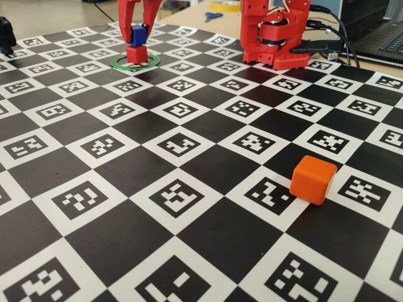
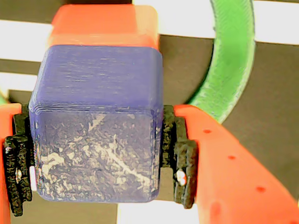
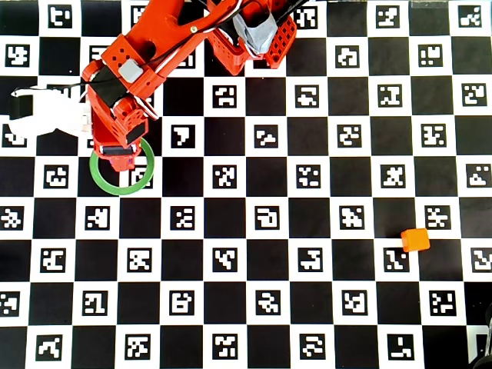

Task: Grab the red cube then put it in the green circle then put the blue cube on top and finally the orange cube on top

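Observation:
My gripper [image 1: 138,33] is shut on the blue cube [image 1: 138,37], holding it right over the red cube [image 1: 136,54]. The red cube stands inside the green circle [image 1: 119,62] at the far left of the board. Seen from the wrist, the blue cube [image 2: 96,126] sits clamped between the black pads [image 2: 180,156], with the red cube [image 2: 105,25] peeking out beyond it and an arc of the green circle [image 2: 231,60] to the right. I cannot tell whether the two cubes touch. The orange cube [image 1: 313,179] lies alone at the near right, also in the overhead view [image 3: 415,240]. There the arm hides the blue cube, but the red cube partly shows.
The arm's red base [image 1: 274,34] stands at the board's far edge. Behind it lie scissors [image 1: 213,16], cables and a laptop [image 1: 384,38]. A white object [image 3: 46,111] sits left of the arm in the overhead view.

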Controlling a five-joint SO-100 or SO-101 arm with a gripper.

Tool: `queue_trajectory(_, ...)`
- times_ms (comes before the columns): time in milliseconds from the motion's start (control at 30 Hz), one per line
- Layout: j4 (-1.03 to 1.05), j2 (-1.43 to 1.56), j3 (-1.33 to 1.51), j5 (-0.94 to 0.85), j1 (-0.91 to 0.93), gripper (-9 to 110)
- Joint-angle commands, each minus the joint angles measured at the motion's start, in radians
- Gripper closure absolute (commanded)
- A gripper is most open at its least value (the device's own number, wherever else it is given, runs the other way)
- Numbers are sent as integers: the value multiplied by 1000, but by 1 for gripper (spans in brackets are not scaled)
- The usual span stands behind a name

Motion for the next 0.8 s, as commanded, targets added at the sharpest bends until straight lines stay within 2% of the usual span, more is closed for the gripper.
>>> queue_trajectory(0,-20,26,-6,6,8,91)
queue_trajectory(167,-31,28,3,20,8,90)
queue_trajectory(267,-32,31,9,14,8,74)
queue_trajectory(500,-21,48,0,44,11,59)
queue_trajectory(767,161,106,-172,81,-3,57)
